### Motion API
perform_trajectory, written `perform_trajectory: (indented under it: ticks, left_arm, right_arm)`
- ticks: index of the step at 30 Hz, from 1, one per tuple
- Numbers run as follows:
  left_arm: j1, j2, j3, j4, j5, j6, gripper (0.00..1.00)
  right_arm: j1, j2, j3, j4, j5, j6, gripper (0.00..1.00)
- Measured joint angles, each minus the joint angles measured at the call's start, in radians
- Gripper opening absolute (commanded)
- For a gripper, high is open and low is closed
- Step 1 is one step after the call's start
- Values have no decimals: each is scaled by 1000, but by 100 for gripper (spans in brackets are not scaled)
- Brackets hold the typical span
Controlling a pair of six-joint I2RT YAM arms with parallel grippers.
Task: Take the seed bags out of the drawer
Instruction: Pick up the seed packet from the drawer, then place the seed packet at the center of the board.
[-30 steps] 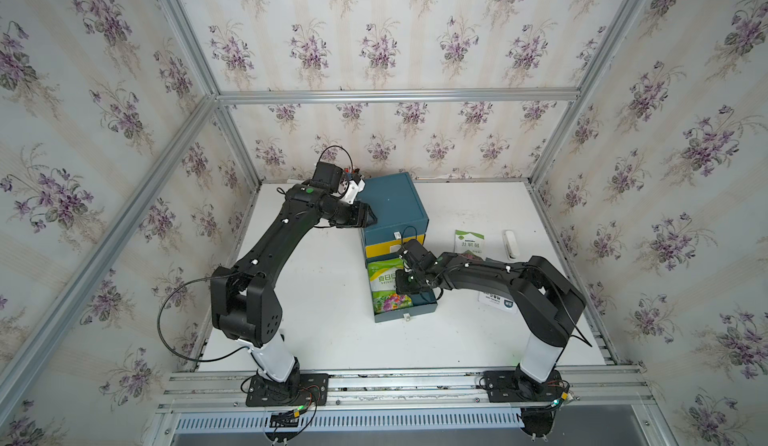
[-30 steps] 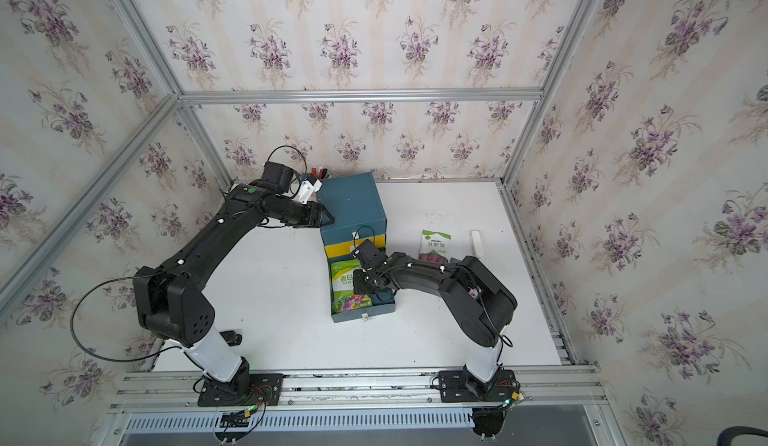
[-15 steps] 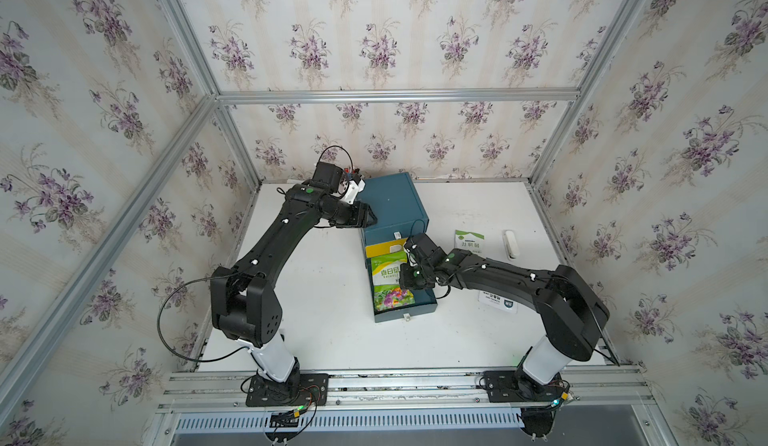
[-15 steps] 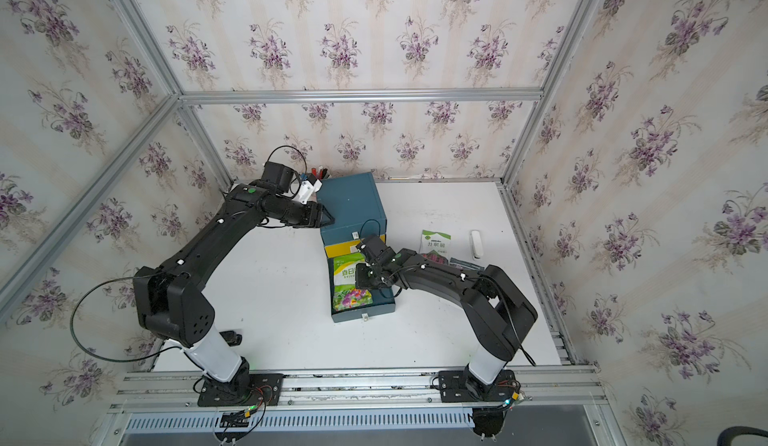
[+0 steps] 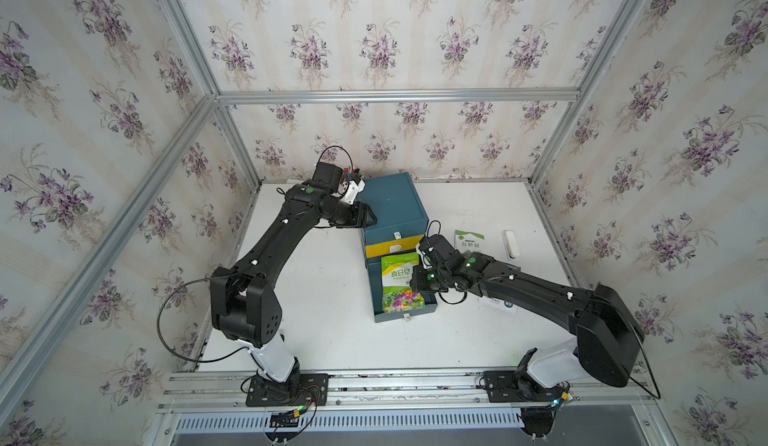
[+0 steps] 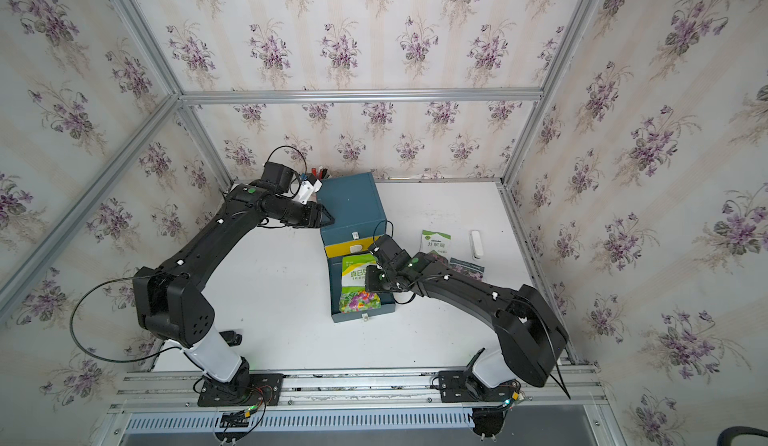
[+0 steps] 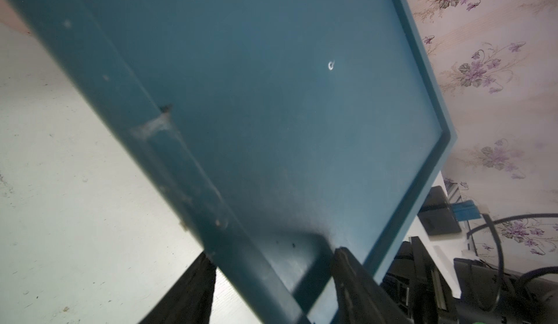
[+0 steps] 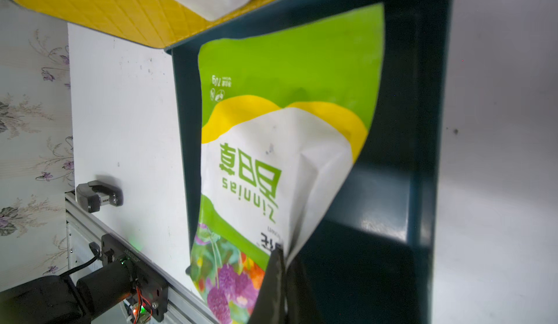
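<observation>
Wallpaper (image 5: 374, 49) printed with purple flower sprigs on pale stripes covers every side of the cell, and aluminium framing (image 5: 395, 95) runs along its corners and across the back. A white bench (image 5: 324, 282) fills the floor of this booth, lightly speckled with dark marks in the right wrist view, and both arms are bolted to a metal rail (image 5: 374, 381) along its near edge. A small black clamp (image 8: 98, 197) sits at the bench's near left corner.

Toward the back stands a blue cabinet (image 5: 395, 203) with a closed yellow drawer front (image 5: 376, 250). Its lowest drawer (image 5: 390, 316) is pulled out toward the rail.

The left hand (image 5: 369, 220) straddles the cabinet's top corner. One finger lies on the lid and the other against the side, so it appears to pinch the rim, though contact is hard to confirm.

The right hand (image 8: 285, 257) is closed tight on the edge of the Zinnias seed bag (image 5: 399, 277). This bag has a green and yellow top and a flower photo at the bottom, and it is raised and curling above the open drawer.

A second seed bag (image 5: 468, 240) (white, with a green top) lies flat on the bench to the right of the cabinet. A darker third packet (image 6: 469, 267) lies near it, partly under the right arm. A white stick-shaped object (image 5: 511, 243) rests near the bench's right edge.
</observation>
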Motion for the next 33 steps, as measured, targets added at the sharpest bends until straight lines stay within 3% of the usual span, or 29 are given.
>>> perform_trajectory:
  ticks: [7, 17, 23, 33]
  left_arm:
    - [0, -1, 0, 0, 0, 0, 64]
    - [0, 5, 10, -10, 0, 0, 64]
    - [0, 8, 16, -16, 0, 8, 64]
    - [0, 11, 24, -28, 0, 20, 64]
  right_arm:
    - [-43, -185, -54, -88, 8, 16, 0]
    - [-233, -395, -101, -254, 27, -58, 0]
    - [-341, -419, -147, -303, 33, -119, 0]
    - [-386, -387, -216, -314, 34, -196, 0]
